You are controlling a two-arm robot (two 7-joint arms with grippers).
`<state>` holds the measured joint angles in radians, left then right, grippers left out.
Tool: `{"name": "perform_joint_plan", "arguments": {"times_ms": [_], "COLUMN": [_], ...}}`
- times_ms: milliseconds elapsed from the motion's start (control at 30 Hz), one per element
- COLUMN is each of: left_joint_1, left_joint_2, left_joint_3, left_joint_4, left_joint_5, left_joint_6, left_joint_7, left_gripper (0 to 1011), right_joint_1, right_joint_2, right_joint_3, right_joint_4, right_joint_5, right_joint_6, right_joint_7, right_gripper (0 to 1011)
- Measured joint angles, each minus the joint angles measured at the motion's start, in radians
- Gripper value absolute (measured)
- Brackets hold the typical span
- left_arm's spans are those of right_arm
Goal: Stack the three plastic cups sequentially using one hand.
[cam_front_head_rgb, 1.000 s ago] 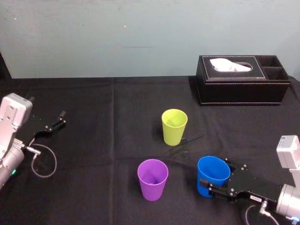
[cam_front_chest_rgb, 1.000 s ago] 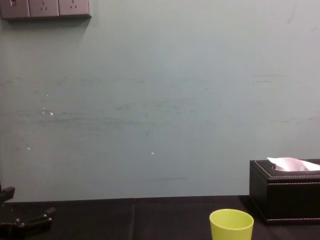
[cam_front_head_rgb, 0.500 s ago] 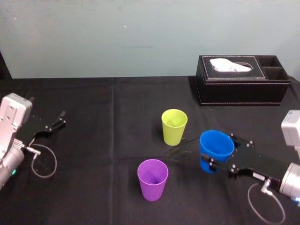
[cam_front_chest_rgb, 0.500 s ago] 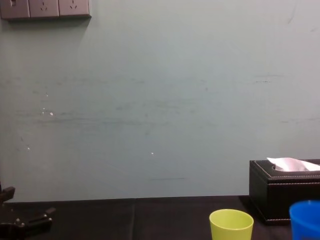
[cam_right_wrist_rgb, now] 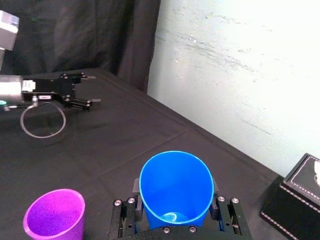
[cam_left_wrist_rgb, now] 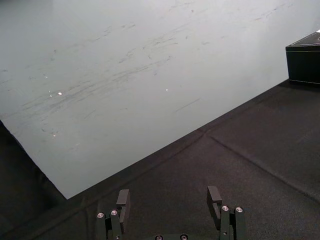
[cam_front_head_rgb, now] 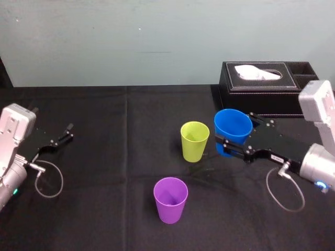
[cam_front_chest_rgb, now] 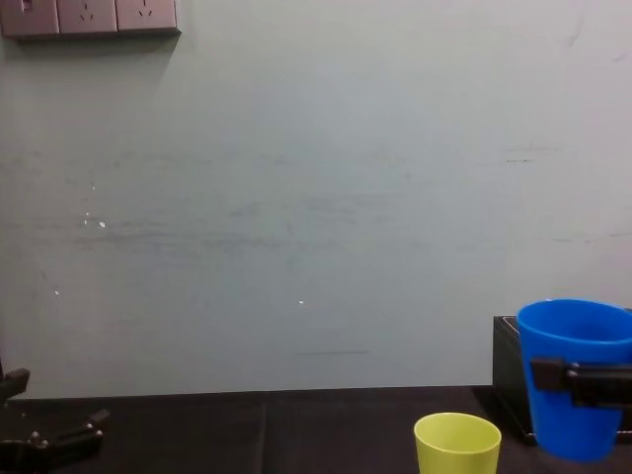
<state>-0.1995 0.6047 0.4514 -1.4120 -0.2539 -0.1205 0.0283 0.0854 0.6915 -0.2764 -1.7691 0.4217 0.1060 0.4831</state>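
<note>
1. Blue cup (cam_front_head_rgb: 233,128): smooth tapered plastic, upright, held clear of the black cloth (cam_front_head_rgb: 104,172), right of centre in the head view, just beside the green cup (cam_front_head_rgb: 194,141). Lower wall partly hidden by the right gripper (cam_front_head_rgb: 236,135), whose flat black jaws clamp its sides.
2. Green cup: base cut off in the chest view.
3. Purple cup (cam_front_head_rgb: 170,200): lower centre, standing apart.
4. Left gripper (cam_front_head_rgb: 68,132): far left, fingers apart, empty.
</note>
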Motion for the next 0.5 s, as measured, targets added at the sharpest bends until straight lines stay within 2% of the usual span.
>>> {"name": "perform_joint_plan", "arguments": {"times_ms": [233, 500], "left_joint_1": [0.0, 0.0], "left_joint_2": [0.0, 0.0], "left_joint_3": [0.0, 0.0], "left_joint_4": [0.0, 0.0], "left_joint_5": [0.0, 0.0], "left_joint_6": [0.0, 0.0], "left_joint_7": [0.0, 0.0], "left_gripper": [1012, 1011], "right_joint_1": [0.107, 0.192], "right_joint_2": [-0.044, -0.085], "right_joint_3": [-0.05, -0.084], "right_joint_4": [0.073, 0.14], "right_joint_5": [-0.026, -0.014], "right_joint_6": [0.037, 0.069], "right_joint_7": [0.008, 0.028], "right_gripper": [732, 732]}}
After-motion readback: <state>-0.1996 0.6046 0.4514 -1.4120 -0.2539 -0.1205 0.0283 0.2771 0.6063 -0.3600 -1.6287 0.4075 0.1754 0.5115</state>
